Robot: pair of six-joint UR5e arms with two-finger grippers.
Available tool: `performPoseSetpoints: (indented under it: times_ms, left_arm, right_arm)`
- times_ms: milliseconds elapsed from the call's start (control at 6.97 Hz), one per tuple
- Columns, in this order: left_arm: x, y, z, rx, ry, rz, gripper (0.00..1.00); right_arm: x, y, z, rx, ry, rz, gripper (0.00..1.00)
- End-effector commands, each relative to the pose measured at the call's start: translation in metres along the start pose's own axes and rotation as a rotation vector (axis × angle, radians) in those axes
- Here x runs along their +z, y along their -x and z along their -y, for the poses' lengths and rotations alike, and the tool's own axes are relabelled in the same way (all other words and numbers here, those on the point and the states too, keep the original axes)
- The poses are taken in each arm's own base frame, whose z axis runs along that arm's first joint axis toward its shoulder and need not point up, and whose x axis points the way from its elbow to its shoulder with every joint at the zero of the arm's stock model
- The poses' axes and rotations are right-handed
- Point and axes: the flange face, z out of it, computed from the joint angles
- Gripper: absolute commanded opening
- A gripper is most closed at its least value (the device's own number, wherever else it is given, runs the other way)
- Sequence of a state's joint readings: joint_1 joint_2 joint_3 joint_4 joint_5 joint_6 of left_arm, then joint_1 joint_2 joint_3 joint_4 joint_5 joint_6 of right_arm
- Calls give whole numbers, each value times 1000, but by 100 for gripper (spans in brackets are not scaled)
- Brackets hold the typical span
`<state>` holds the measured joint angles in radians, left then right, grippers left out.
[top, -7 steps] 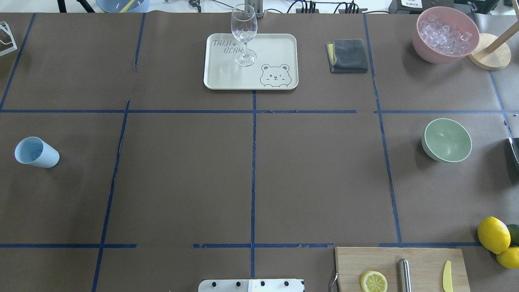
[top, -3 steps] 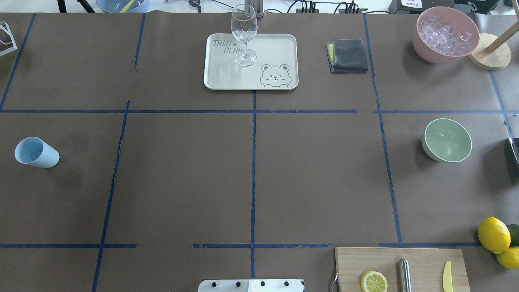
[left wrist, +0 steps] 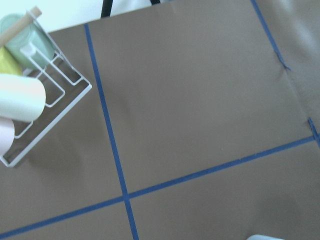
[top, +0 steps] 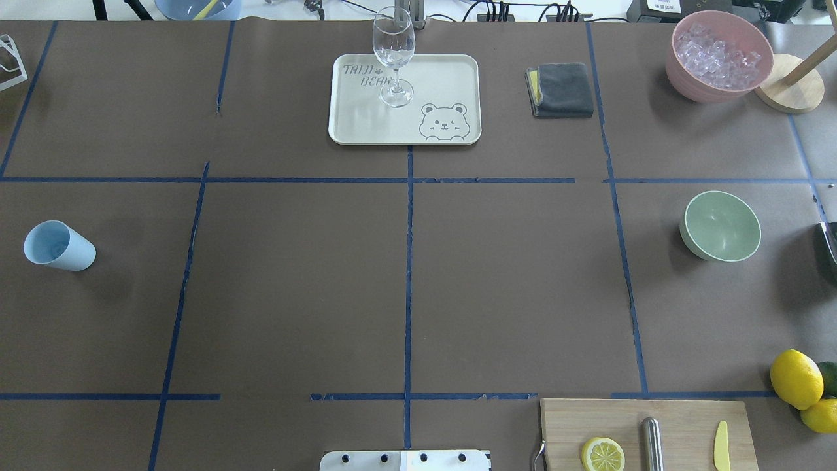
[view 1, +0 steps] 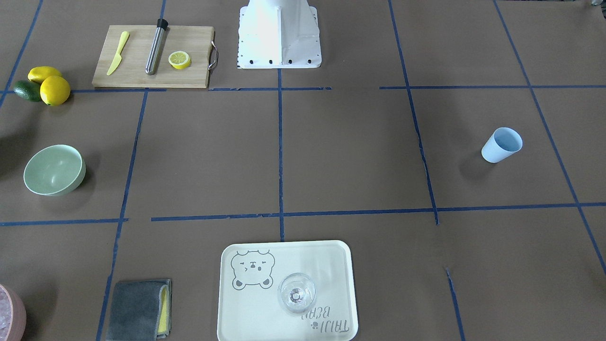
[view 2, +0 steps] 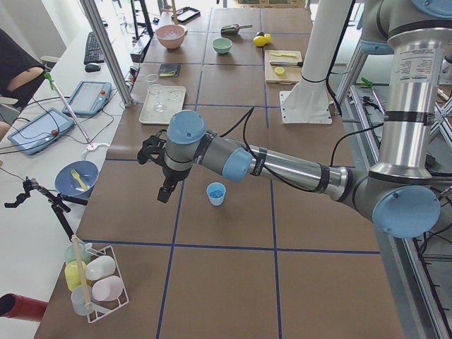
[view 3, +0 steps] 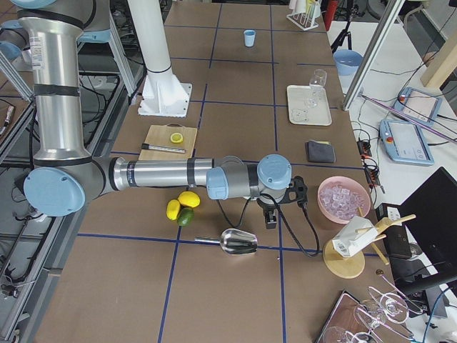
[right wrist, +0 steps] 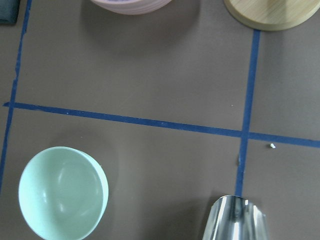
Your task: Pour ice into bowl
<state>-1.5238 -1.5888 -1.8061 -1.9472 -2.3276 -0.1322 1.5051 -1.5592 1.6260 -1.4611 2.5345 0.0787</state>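
The mint-green bowl (top: 720,226) stands upright and empty at the table's right; it also shows in the front view (view 1: 53,170) and the right wrist view (right wrist: 62,192). A cluster of clear ice cubes is in the pink bowl. A metal scoop (view 3: 239,241) lies on the table near the bowl, its mouth at the bottom of the right wrist view (right wrist: 235,220). My right gripper (view 3: 270,218) hangs above the table between the scoop and the pink bowl (view 3: 335,216); it is open. My left gripper (view 2: 164,192) hovers beside the light blue cup (view 2: 216,193); it is open.
The pink bowl (top: 693,91) with whitish glassy pieces stands at the far right, next to a wooden stand (top: 788,91). A tray (top: 451,72) holds a wine glass (top: 393,46). A grey cloth (top: 561,89), cutting board (top: 680,425), lemons (top: 796,378) and cup rack (left wrist: 45,110) also show.
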Motion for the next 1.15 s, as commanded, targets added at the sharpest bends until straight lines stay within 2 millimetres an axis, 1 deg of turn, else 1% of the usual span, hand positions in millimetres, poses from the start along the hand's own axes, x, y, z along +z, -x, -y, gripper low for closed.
performPoseSetpoints:
  times_ms: [0,144,287,431,574,718,861,1005]
  left_arm:
    - [14,-53,-15,-31,-77,17,100]
    - [4,-66,-21,-35,-90,19,100]
    - [-7,-81,-17,-66,-111,3,100]
    - [-11,-94,-15,-66,-136,25,100]
    - [-14,-98,-17,-59,-145,35,100]
    - [-15,-98,-16,-58,-152,48,100]
    - [-16,-98,-16,-52,-163,48,100]
    - [-16,-98,-16,-49,-167,48,100]
  right_arm:
    - [54,46,0,66,-15,-29,100]
    - [82,56,-19,54,-41,-55,100]
    - [101,64,-32,83,-80,-49,100]
    - [128,79,-47,111,-85,-26,100]
    - [153,75,-54,90,-110,-37,100]
    - [172,53,-64,86,-101,-38,100]
    - [181,51,-67,84,-86,-40,100]
    - [187,59,-66,84,-76,-35,100]
